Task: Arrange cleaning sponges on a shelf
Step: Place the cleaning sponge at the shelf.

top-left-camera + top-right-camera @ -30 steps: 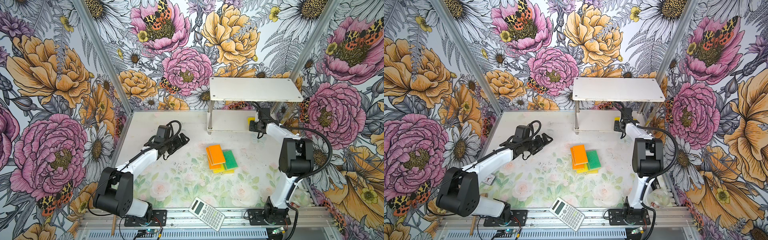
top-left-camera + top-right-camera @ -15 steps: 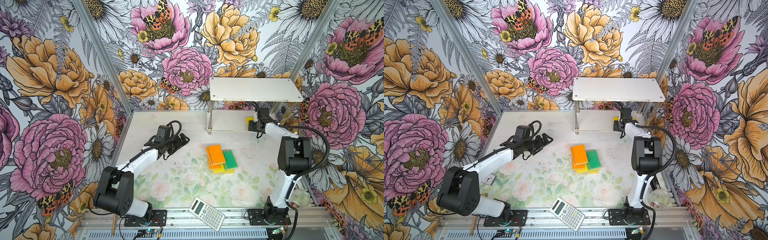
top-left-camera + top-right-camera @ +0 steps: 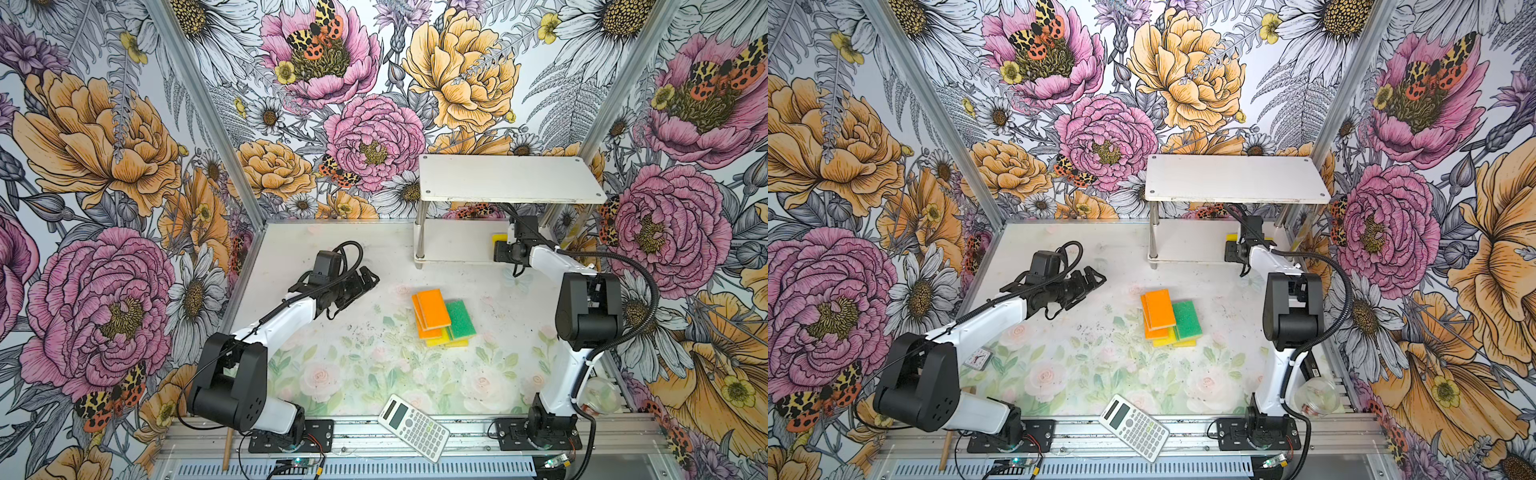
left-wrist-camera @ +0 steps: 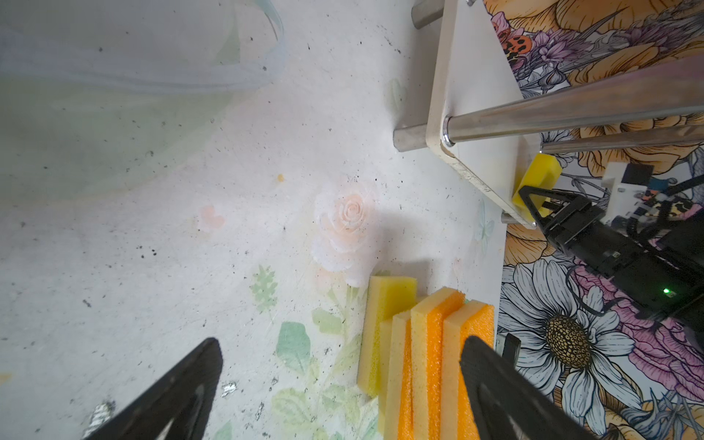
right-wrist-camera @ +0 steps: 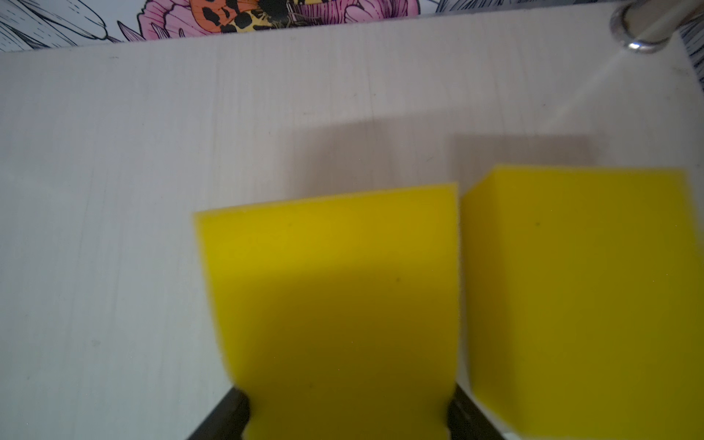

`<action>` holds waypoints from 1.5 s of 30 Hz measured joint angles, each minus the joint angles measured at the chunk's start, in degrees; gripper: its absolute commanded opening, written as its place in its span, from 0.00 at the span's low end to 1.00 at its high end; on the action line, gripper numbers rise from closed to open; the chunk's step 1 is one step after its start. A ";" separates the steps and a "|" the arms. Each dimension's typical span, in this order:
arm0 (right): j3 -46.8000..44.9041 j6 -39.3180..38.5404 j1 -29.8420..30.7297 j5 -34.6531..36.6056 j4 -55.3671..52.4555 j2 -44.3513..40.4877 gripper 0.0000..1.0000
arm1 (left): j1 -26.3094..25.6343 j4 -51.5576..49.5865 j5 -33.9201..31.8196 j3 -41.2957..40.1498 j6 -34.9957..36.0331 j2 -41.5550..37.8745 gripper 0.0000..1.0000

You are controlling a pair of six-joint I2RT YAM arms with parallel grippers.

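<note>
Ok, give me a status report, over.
Left jaws open, empty, near sponge pile. Right jaws around yellow sponge on shelf lower board, grip unclear. Nothing blocking.

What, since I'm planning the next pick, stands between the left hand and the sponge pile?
Nothing visible does. The left hand is open and faces the sponge pile across bare table; the shelf stands farther back.

- both top views were bright, evenly lit and sharp.
- right wrist view was blurred; 2 yellow sponges (image 5: pixel 335 297) threw soft shadows onto the shelf (image 5: pixel 114 190).
</note>
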 measured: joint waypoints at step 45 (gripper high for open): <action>-21.66 4.72 0.04 -13.05 2.12 -27.87 1.00 | -1.11 0.02 0.00 0.44 -0.02 -0.70 0.99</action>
